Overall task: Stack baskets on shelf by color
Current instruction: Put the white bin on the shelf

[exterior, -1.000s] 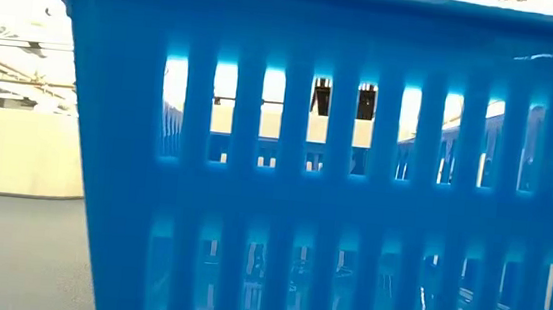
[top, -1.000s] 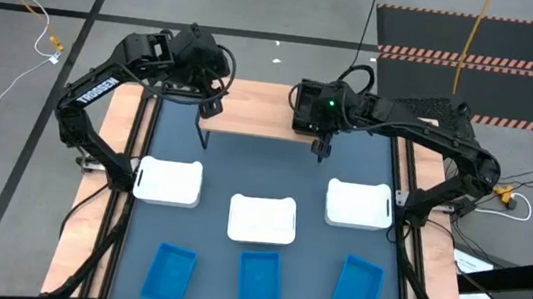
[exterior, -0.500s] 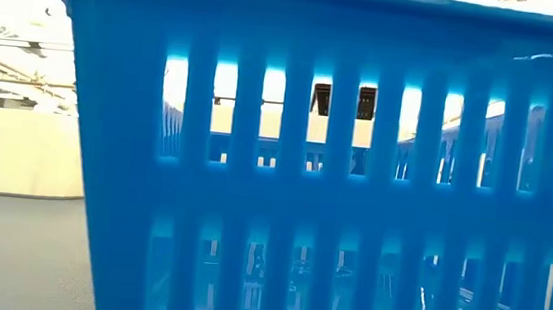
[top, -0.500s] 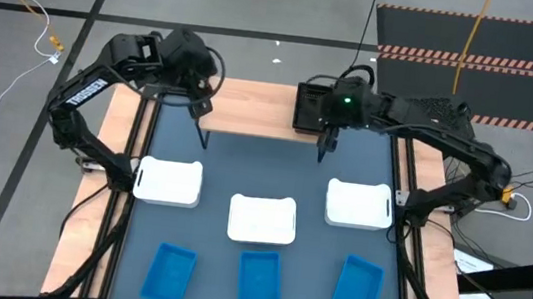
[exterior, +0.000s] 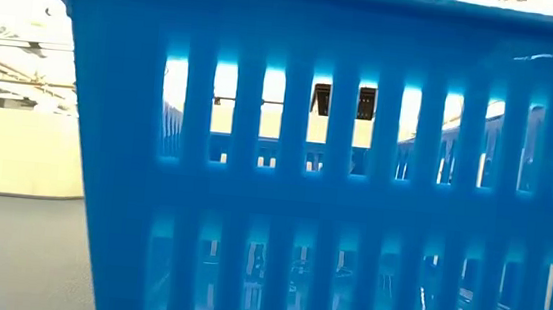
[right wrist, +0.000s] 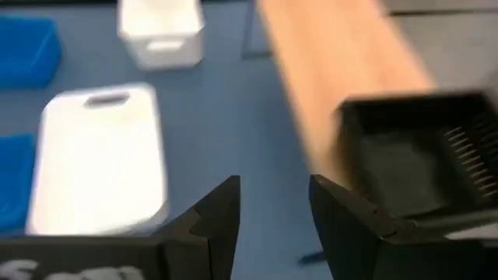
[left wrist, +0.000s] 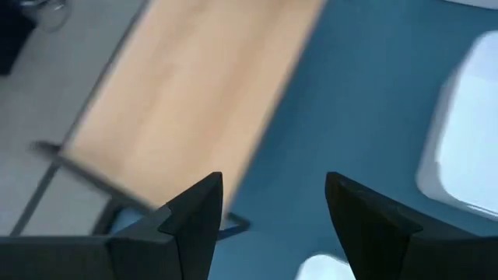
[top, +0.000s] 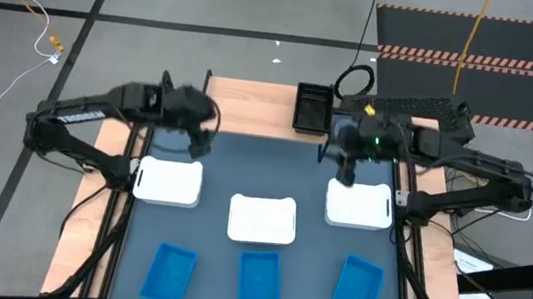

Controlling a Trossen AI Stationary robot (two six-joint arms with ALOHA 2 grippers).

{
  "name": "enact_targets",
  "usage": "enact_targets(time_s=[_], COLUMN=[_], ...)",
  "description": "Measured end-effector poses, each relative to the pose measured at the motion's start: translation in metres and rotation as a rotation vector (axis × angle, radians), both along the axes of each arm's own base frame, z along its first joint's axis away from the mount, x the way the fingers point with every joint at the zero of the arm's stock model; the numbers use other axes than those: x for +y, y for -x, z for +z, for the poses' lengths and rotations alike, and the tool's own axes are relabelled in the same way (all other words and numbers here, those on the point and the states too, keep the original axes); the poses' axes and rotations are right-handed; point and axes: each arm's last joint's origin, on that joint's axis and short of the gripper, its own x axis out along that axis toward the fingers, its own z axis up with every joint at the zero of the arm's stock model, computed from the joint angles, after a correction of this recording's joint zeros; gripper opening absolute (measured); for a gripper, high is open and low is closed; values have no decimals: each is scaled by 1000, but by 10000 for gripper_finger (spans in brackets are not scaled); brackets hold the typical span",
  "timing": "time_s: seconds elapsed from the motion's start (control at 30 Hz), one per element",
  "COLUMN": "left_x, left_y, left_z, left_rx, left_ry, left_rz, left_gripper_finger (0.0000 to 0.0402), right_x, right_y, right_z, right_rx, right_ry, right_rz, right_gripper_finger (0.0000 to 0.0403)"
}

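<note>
Above white baskets (top: 168, 181): both open grippers (top: 346, 172).

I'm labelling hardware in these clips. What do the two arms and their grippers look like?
Both arms are dark, jointed and slim. The left arm carries white lettering along one link. The right arm has a black cable looped above its wrist and a small green light there. The left gripper and the right gripper each end in two dark, angular fingers.

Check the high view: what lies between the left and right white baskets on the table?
The middle white basket sits between the left white basket and the right white basket, set slightly nearer the blue row, with bare tabletop on either side of it.
</note>
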Motion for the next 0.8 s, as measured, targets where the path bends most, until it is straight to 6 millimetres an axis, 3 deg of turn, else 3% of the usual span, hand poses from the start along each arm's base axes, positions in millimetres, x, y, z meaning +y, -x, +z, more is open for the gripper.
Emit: enact_targets(time_s=[0.17,0.3,0.43,0.63,0.8], left_x=[-30,-54,-76,-91,-97], left_y=[-9,-22,-31,-36,-33], left_z=[-44,-80,-105,-101,-100], left_rx=[-44,-86,-112,-153,-152], left_ry=[-6,16,-20,-57,-43], left_rz=[-154,-365,-579,-666,-736], left_gripper_finger=[230,230,230,230,230], right_x=[27,48,68,88,94], right_y=[7,-4,-18,-41,-52], right_z=[-37,-65,-86,-104,-113], right_rx=[61,25,54,75,71], right_ry=[-113,-171,-107,88,139], right_rz=[91,198,341,574,625], right_gripper_finger=[144,144,144,144,144])
